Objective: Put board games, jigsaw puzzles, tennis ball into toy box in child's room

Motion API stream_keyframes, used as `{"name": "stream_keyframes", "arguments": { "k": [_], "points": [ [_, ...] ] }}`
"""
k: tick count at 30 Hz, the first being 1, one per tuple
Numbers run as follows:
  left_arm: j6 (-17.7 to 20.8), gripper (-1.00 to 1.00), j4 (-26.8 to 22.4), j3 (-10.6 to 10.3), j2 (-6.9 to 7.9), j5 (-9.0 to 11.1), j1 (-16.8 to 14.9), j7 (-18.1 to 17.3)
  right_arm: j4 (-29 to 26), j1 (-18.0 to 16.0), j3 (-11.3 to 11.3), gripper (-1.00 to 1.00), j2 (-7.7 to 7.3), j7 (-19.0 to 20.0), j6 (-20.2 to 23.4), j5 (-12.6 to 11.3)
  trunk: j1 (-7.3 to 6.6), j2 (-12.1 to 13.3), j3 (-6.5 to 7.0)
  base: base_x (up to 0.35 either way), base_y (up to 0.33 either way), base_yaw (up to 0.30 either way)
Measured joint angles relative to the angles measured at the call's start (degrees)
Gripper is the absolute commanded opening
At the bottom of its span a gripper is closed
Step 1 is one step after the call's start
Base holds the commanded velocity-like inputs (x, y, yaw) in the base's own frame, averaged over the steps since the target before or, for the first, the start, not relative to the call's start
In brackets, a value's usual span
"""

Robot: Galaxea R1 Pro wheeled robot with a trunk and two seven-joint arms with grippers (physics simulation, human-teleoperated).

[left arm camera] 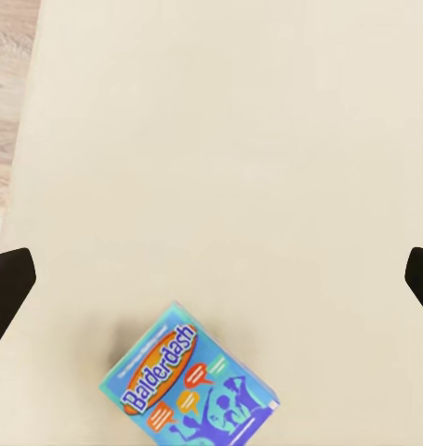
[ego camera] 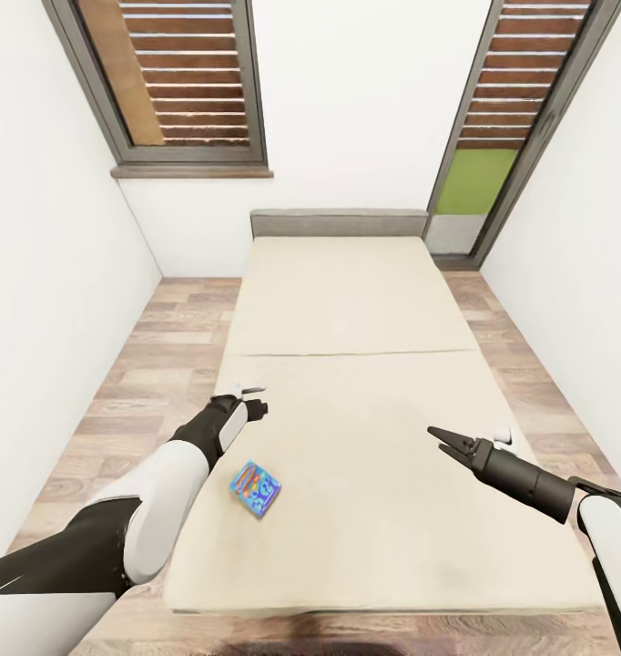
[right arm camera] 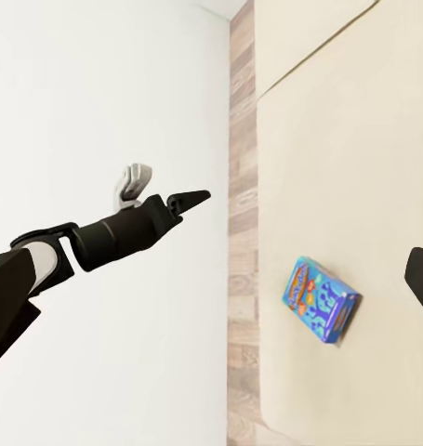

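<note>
— What do we see, starting with the biggest things?

— We see the child's room (ego camera: 365, 109): white walls, a wood-plank floor (ego camera: 165, 337) and two slatted windows (ego camera: 178, 77). A cream bed (ego camera: 365, 346) with a grey headboard (ego camera: 338, 222) runs away from us down the middle.

— And our arms?

— Both reach over the near half of the bed. The left pincer (ego camera: 252, 402) hangs above the mattress near its left edge; in the left wrist view its dark fingertips (left arm camera: 6, 283) sit at opposite borders, so we call it spread wide. The right pincer (ego camera: 442, 440) hovers over the right side of the mattress, well apart from the left; in the head view its tips stand apart, so we call it open.

— Where is the board game?

— One light-blue board game (ego camera: 255, 487) with an orange "Balderdash" logo lies flat on the mattress, turned askew, near the left edge and just nearer to us than the left pincer. Nothing touches it.
</note>
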Motion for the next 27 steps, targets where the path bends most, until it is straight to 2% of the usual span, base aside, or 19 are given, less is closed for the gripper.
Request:
{"name": "stream_keyframes", "arguments": {
  "k": [22, 27],
  "points": [
    [0.0, 1.0, -0.3, 0.2, 0.02, 0.0, 0.0, -0.1, -0.2, 0.0, -0.1, 1.0, 0.0, 0.1, 0.0, 0.0, 0.0, 0.0, -2.08, 0.0, 0.0, 0.0],
    [-0.1, 1.0, -0.4, 0.2, 0.02, 0.0, 0.0, 0.0, -0.5, -0.1, -0.3, 1.0, 0.0, 1.8, 0.0, -0.6, 0.0, 0.0, -2.55, 0.0, 0.0, 0.0]
  ]
}}
